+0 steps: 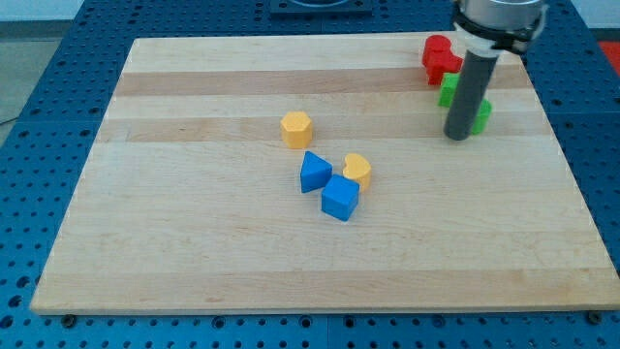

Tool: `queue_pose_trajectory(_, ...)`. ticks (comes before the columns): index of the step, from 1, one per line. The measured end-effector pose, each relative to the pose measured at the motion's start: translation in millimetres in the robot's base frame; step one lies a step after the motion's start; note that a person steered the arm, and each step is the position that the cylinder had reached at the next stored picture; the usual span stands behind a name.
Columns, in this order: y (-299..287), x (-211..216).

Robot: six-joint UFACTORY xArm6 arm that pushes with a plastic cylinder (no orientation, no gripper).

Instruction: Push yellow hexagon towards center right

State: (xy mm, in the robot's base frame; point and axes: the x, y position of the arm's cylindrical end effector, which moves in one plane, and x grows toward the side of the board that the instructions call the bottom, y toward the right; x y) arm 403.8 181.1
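Our rod comes down from the view's top right; my tip rests on the desk in the upper right part, well apart from the yellow hexagon; we carry no gripper, so nothing is grasped or released.

The yellow hexagon sits a little above the board's middle, alone, with bare wood all round it; it lies to the view's left of my tip.

Below and to the right of it, a cluster of three: a blue block, roughly triangular; a blue cube just below it, touching or nearly so; a yellow block, rounded, shape unclear, just above the cube.

Near the rod: a red block at the view's top right; green blocks partly hidden behind the rod, shape not readable; whether my tip touches them we cannot tell.
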Motion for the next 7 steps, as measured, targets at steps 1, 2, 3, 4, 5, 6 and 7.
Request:
queue_pose_trajectory(1,16,4)
queue_pose_trajectory(2,20,4)
queue_pose_trajectory(3,18,13)
queue_pose_trajectory(4,-39,26)
queue_pose_trajectory(5,-99,-13)
queue_pose_trajectory(6,-139,-59)
queue_pose_trajectory(7,-218,-66)
